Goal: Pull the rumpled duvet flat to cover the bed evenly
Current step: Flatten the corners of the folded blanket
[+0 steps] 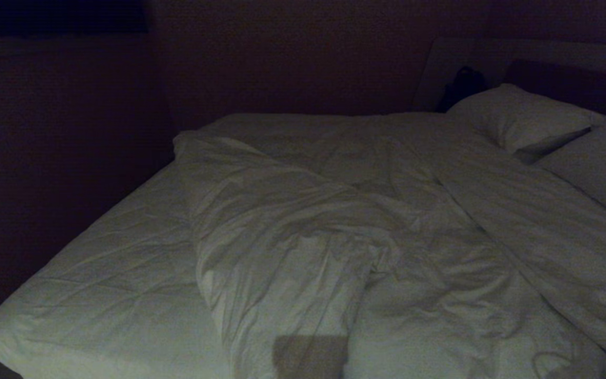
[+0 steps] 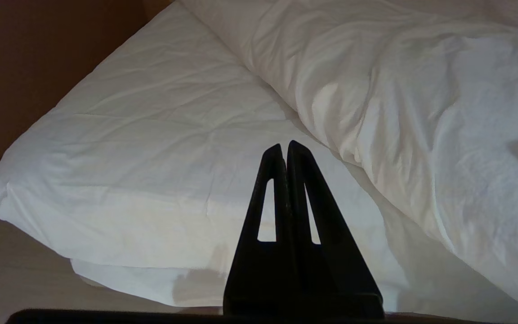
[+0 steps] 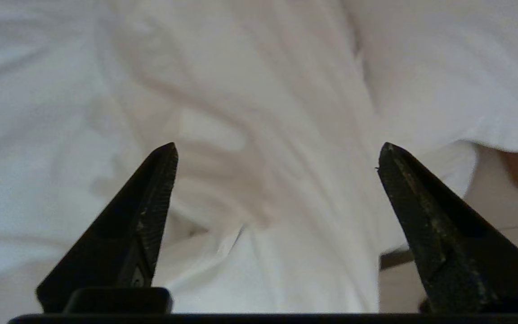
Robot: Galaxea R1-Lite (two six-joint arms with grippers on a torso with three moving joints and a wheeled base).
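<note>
The right gripper [image 3: 277,153] is seen with its black, serrated fingers [image 3: 151,211] spread wide and empty, poised just above the creased folds of the duvet [image 3: 259,90]; the left gripper [image 2: 284,148] is pressed together on nothing and held beside the near corner of the bed [image 2: 106,189], apparently parked. Neither arm is caught in the head view. The duvet [image 1: 334,221] is found bunched across the middle and pillow side of the bed, a thick folded ridge being turned back near the bed's foot, so that a broad strip of the bed [image 1: 98,263] on its far-from-pillow side is left bare. The step in hand is judged to be a reach for a fresh hold on the duvet's near edge; a firm pinch on a thick fold is called for next, then a steady drag toward the bare strip. The duvet is puffy, soft and deeply wrinkled; the mattress is flat, taut and diamond-stitched; two plump pillows [image 1: 518,116] are set at the bed's head.
</note>
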